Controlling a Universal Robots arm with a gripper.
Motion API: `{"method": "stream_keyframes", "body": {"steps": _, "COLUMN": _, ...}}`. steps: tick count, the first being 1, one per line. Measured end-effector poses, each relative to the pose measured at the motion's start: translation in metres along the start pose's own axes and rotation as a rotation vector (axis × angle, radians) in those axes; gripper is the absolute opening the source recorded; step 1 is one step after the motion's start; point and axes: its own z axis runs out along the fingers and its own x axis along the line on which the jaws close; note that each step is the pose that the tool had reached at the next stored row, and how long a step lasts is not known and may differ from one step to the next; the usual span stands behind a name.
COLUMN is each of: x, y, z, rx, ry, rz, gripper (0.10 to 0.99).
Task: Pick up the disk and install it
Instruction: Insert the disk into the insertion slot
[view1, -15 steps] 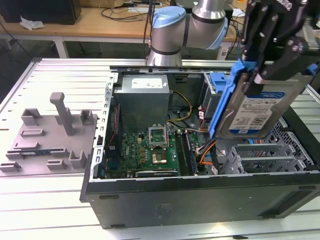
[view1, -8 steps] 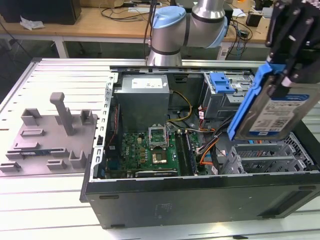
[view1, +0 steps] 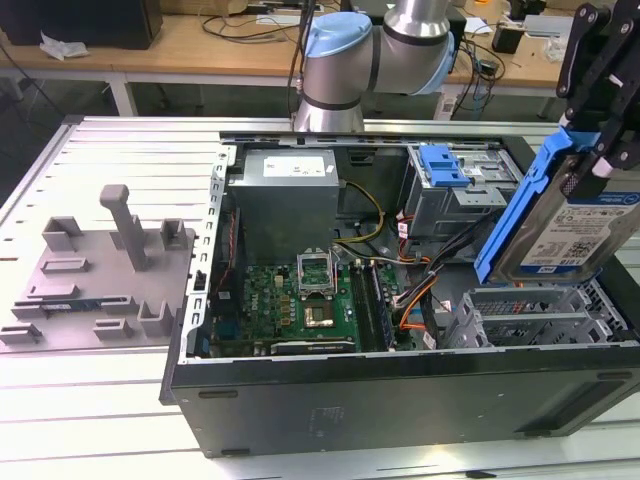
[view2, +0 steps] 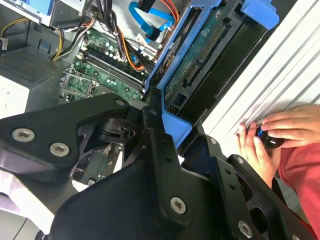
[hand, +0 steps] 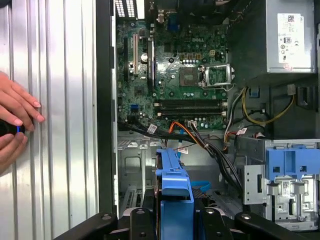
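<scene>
- Your black two-finger gripper (view1: 592, 150) is clamped on the disk (view1: 575, 225), a flat silver metal hard drive with a blue-and-white label. It grips the drive at its upper end, where the blue plastic carrier bracket (view1: 520, 210) frames it.
- The disk hangs tilted, label face outward. It is over the corner of the open black computer case (view1: 400, 390) that lies nearest the camera, on the exterior view's right.
- Directly beneath it sits the silver perforated metal drive cage (view1: 530, 315). From these views you cannot tell whether the disk's lower edge touches the cage or hangs just above it.
- In the first wrist view the bracket (hand: 173, 180) points along the case towards the green motherboard (hand: 185, 75). Judge the alignment from this view, squaring the bracket's long sides with the cage walls.
- The tilt probably needs levelling so that both bracket rails meet the cage together, as a skewed entry would likely jam.
- The bundle of orange and black cables (view1: 420, 295) lies just beside the cage. Watch that the disk's connector end (view2: 200, 55) does not snag it.
- The ribbed blue plastic latch (view1: 445, 165) at the far edge of the case is well apart and not involved.
- A person's hand (view2: 270, 135) rests on the slatted metal table (hand: 65, 100) beside the case, so move slowly.
</scene>
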Motion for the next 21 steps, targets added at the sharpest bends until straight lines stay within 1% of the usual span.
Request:
{"method": "stream_keyframes", "body": {"steps": 14, "x": 0.0028, "y": -0.0001, "z": 0.0001, "rx": 0.000, "ry": 0.0001, "rz": -0.002, "gripper": 0.369}}
{"method": "stream_keyframes", "body": {"steps": 21, "x": 0.0046, "y": -0.0008, "z": 0.0014, "rx": 0.000, "ry": 0.0001, "rz": -0.010, "gripper": 0.369}}
